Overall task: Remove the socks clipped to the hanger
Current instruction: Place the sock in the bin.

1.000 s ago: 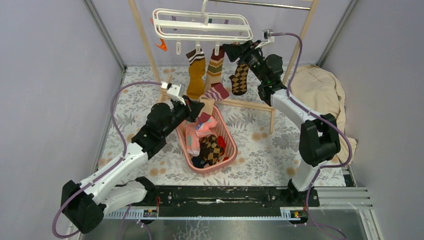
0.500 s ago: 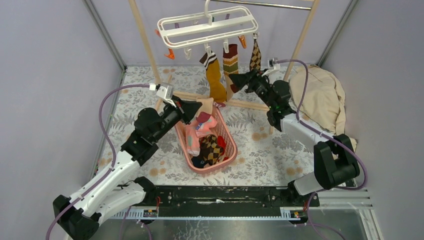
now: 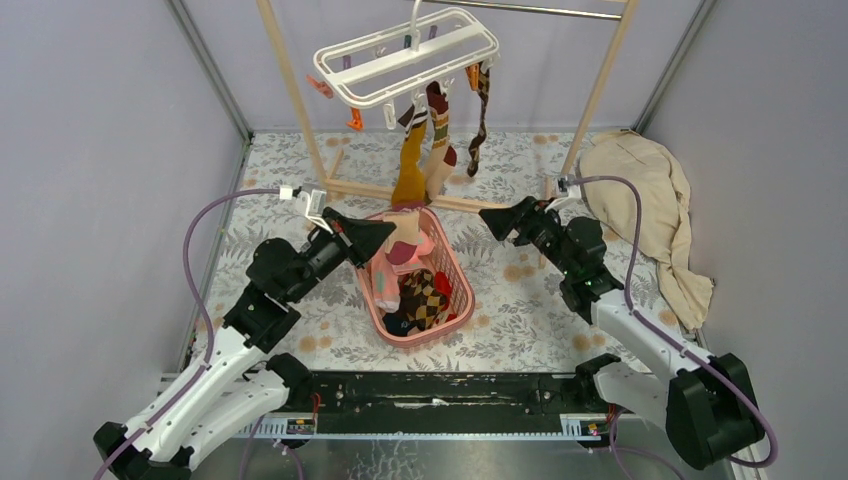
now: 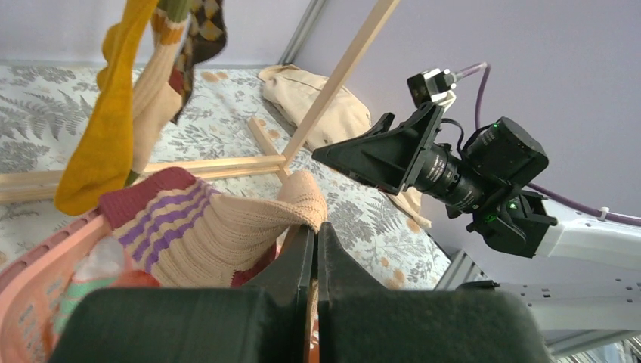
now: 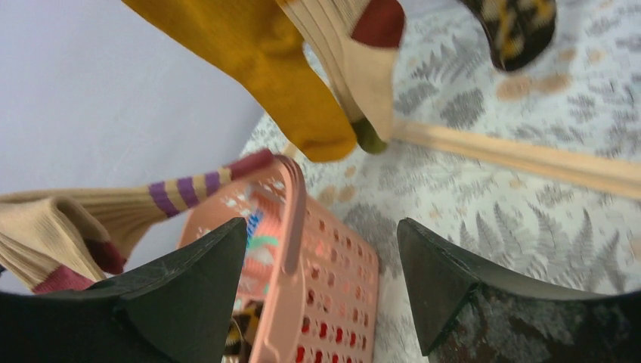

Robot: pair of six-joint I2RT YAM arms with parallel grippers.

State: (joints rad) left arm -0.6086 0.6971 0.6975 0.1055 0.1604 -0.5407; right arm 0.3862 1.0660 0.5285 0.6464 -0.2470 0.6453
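Note:
The white hanger [image 3: 405, 55] hangs tilted from the rod at the top. Three socks stay clipped to it: a mustard one [image 3: 410, 170], a cream-and-red striped one [image 3: 438, 140] and a brown argyle one [image 3: 482, 115]. My left gripper [image 3: 385, 235] is shut on a beige sock with purple stripes [image 3: 405, 228] over the far end of the pink basket [image 3: 460, 290]. The left wrist view shows the jaws [image 4: 316, 227] pinching that sock [image 4: 212, 234]. My right gripper [image 3: 495, 222] is open and empty, low, right of the basket. In its wrist view [image 5: 321, 227] the basket rim [image 5: 291, 227] lies between the fingers, farther off.
The basket holds several socks, pink and argyle among them. The wooden rack's floor bar [image 3: 400, 192] runs behind the basket, with its posts [image 3: 290, 90] on either side. A large beige cloth [image 3: 640, 190] lies at the right wall.
My right gripper has dropped from the hanger's clips down to the right of the basket. The hanger has swung and tilted. My left gripper has drawn back slightly with the striped sock.

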